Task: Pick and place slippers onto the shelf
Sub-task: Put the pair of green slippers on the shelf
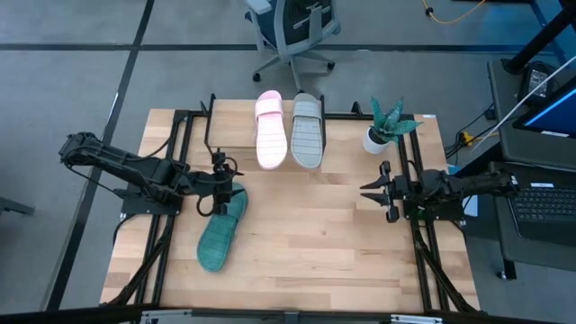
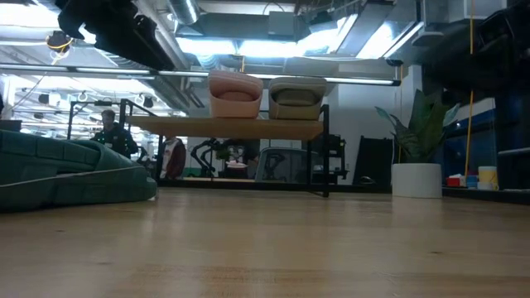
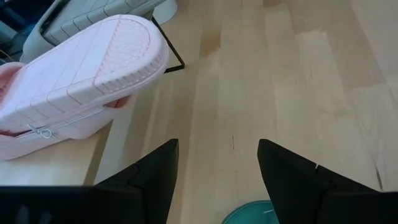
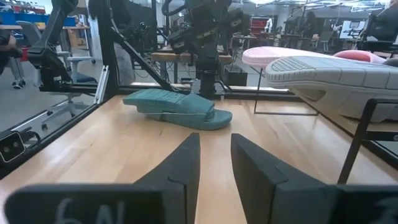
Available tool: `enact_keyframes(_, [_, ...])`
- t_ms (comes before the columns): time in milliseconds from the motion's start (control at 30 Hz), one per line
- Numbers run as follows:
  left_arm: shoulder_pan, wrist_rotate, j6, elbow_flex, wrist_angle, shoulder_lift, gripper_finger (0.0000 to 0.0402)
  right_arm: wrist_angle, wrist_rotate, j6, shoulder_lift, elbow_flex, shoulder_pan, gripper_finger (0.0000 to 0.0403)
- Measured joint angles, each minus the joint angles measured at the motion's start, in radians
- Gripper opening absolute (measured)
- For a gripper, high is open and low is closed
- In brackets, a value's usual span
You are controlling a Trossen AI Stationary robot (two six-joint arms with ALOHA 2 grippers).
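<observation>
The teal slipper [image 1: 219, 236] [image 4: 180, 109] lies on the table's left half, its far end under my left gripper [image 1: 219, 187] [image 3: 217, 146]. That gripper is open and points down over this end [image 3: 252, 213]; no touch shows. The pink slipper [image 1: 270, 130] [image 3: 81, 68] and the grey slipper [image 1: 307, 132] [image 4: 323, 74] lie side by side, straps up, on the shelf [image 1: 234, 135] [image 2: 224, 126] at the table's far edge, with their near ends overhanging the plank. My right gripper [image 1: 367, 191] [image 4: 216, 140] waits open over the table's right part.
A potted plant [image 1: 387, 126] stands at the far right, beside the shelf. The shelf's thin black legs [image 4: 357, 137] rise from the table. Bare wood [image 1: 306, 243] stretches between the two grippers and toward the near edge. An office chair [image 1: 292, 31] stands beyond the table.
</observation>
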Motion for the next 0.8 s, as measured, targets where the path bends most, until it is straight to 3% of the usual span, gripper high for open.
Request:
enact_keyframes(167, [0.000, 0.053, 0.002, 0.003, -0.020, 0.000, 0.0213, 0.000, 0.000, -0.003, 0.000, 0.000, 0.000, 0.0092])
enact_keyframes(333, [-0.045, 0.045, -0.036, 0.088, -0.184, 0.001, 0.0213, -0.002, 0.000, 0.042, 0.000, 0.000, 0.000, 0.0092])
enact_keyframes(533, [-0.202, 0.037, -0.127, 0.193, -0.343, 0.010, 0.0213, -0.002, 0.000, 0.049, 0.000, 0.000, 0.000, 0.0092])
enact_keyframes(800, [-0.388, -0.063, -0.351, 0.198, -0.410, 0.140, 0.0213, -0.001, 0.000, 0.058, 0.001, 0.000, 0.000, 0.0092])
